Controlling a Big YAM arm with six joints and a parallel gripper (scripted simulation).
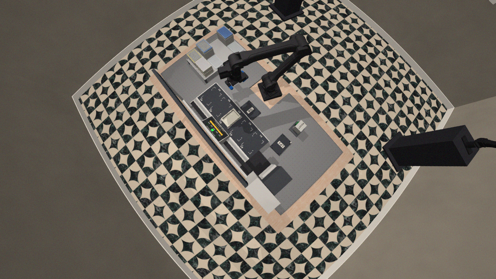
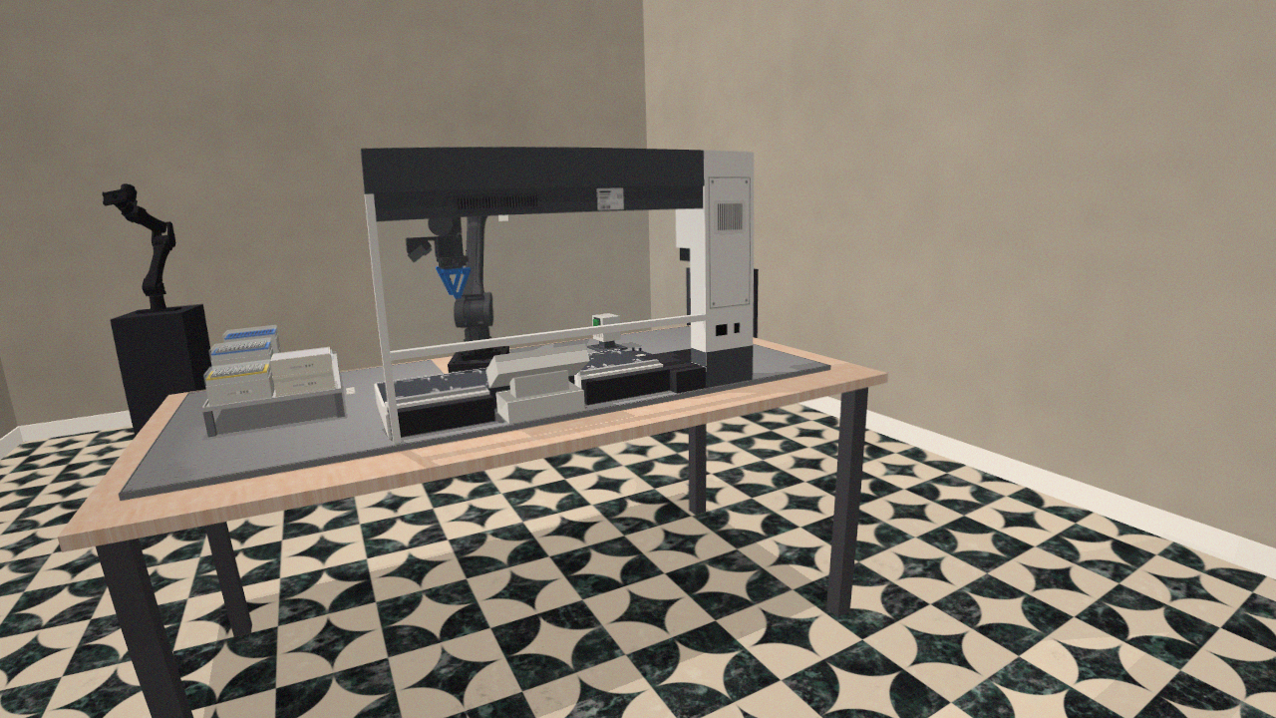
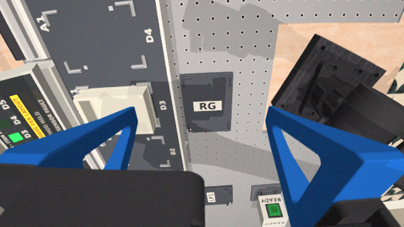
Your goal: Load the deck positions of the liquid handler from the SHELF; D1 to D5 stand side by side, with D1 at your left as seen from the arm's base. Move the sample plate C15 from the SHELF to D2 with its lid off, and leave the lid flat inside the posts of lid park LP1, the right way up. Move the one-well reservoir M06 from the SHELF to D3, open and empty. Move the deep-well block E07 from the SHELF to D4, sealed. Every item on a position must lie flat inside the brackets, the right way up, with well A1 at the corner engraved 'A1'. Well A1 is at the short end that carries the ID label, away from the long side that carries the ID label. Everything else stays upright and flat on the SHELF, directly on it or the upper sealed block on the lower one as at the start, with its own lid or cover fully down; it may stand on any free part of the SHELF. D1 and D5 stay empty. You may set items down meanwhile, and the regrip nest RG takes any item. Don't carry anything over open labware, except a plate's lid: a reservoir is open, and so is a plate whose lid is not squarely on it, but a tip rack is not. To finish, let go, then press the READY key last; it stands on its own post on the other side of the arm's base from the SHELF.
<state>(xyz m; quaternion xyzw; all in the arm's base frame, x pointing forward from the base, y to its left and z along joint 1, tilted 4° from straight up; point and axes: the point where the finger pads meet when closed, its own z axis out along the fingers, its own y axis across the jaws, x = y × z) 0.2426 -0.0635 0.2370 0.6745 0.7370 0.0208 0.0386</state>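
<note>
My gripper (image 1: pixel 237 80) (image 2: pixel 453 279) (image 3: pixel 201 113) is open and empty. It hangs high over the grey mat, between the SHELF (image 1: pixel 221 44) (image 2: pixel 272 412) and the deck (image 1: pixel 208 95). A cream one-well reservoir (image 1: pixel 230 117) (image 3: pixel 117 107) lies open in D3. In the wrist view D4 (image 3: pixel 95 38) is bare and D2 (image 3: pixel 151 151) shows partly past my left finger. Several racks, plates and blocks (image 1: pixel 204 57) (image 2: pixel 267 366) stand on the SHELF; their labels are too small to read. Lid park LP1 (image 1: pixel 282 142) (image 3: pixel 218 195) is bare.
The regrip nest RG (image 1: pixel 251 112) (image 3: pixel 205 85) lies beside the deck, bare. The READY key (image 1: pixel 298 126) (image 3: pixel 273 209) stands on its post past the arm's base (image 1: pixel 270 92) (image 3: pixel 328 88). The handler's hood (image 2: pixel 535 179) spans the deck's far side.
</note>
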